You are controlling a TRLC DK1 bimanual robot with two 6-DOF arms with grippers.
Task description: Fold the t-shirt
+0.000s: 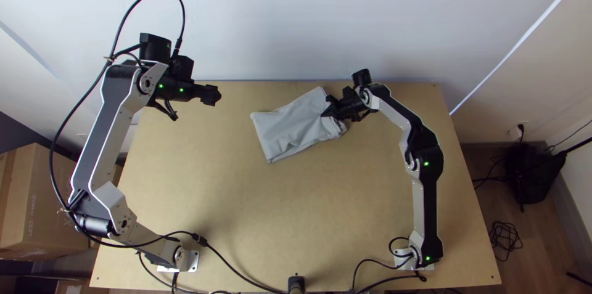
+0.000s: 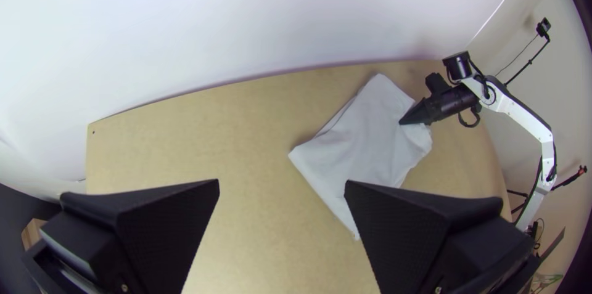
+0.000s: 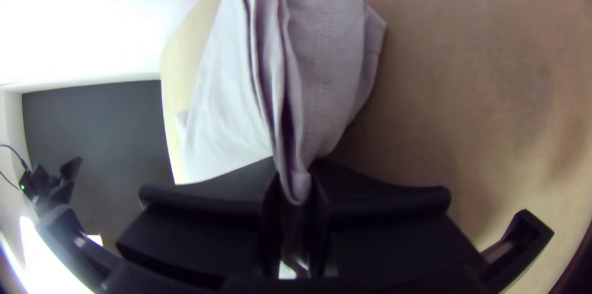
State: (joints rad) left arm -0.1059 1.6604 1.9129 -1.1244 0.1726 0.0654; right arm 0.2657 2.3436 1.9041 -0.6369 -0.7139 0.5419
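– Where's the grey t-shirt?
– Folded, softly creased, near the table's far edge; the right claw pinches a layered ridge
– And the left claw?
– Spread wide, flat black fingers

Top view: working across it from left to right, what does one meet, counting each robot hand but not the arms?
Cardboard box → left hand → folded grey t-shirt → right hand, at the shirt's right end → black object on the floor.
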